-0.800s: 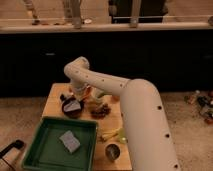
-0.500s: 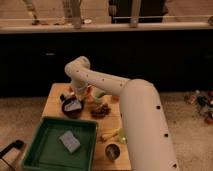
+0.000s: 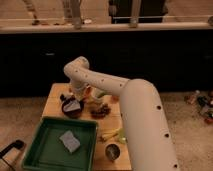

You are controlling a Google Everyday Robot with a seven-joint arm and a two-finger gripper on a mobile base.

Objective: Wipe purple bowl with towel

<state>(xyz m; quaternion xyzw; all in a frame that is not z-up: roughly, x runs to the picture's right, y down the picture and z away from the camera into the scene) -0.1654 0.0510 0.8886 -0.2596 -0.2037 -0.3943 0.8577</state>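
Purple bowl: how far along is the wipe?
Done: a grey towel sits inside the purple bowl. In hand: the tool is down right above it, apparently wiping. Left: finishing the wipe and lifting the towel away; the bowl's cleanliness cannot be judged.

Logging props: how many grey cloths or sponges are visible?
2: one towel in the purple bowl by the claw, one sponge in the green tray. The arm may hide others.

Upright dark purple bowl (image 3: 65, 110) (grey towel (image 3: 72, 104) lying inside) sits just under the tool (image 3: 76, 97).
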